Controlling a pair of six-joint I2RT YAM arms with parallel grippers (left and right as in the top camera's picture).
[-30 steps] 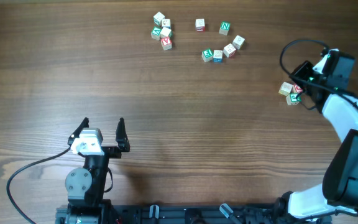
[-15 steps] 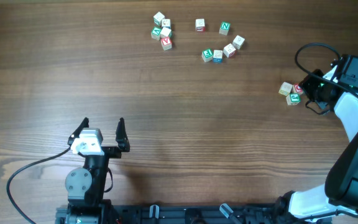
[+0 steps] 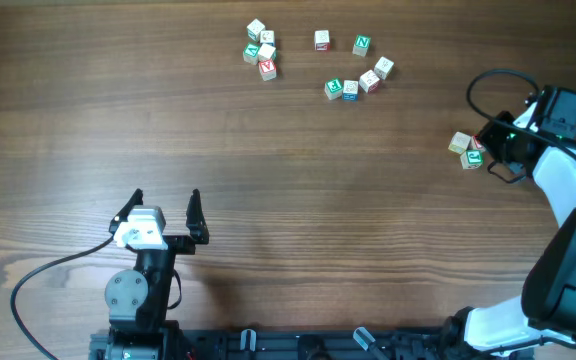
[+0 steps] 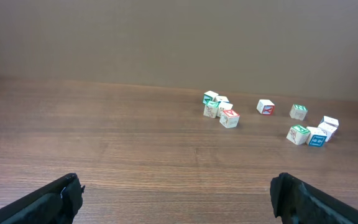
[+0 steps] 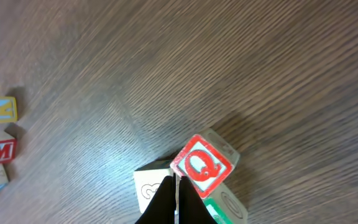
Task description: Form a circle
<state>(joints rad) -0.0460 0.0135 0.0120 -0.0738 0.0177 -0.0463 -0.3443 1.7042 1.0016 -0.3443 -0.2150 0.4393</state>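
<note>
the surface [image 3: 268, 150] is brown wood with long lines in it, and it fills the whole overhead view. behind it, in the left wrist view, stands a plain tan wall [image 4: 179, 37]. most of the blocks [image 3: 353, 70] lie at 12 o'clock: a tight bunch [image 3: 261, 48] at 11 and a loose bent row at 1. three more blocks [image 3: 466, 148] sit touching each other at 3 o'clock. the right end effector [image 5: 174, 199] is pressed together, its tips right against the red q block [image 5: 202, 165] on top there. the left end effector [image 3: 165, 205] is spread wide at 7 o'clock, well apart from every block. a black cable [image 3: 48, 275] curls beside it.
</note>
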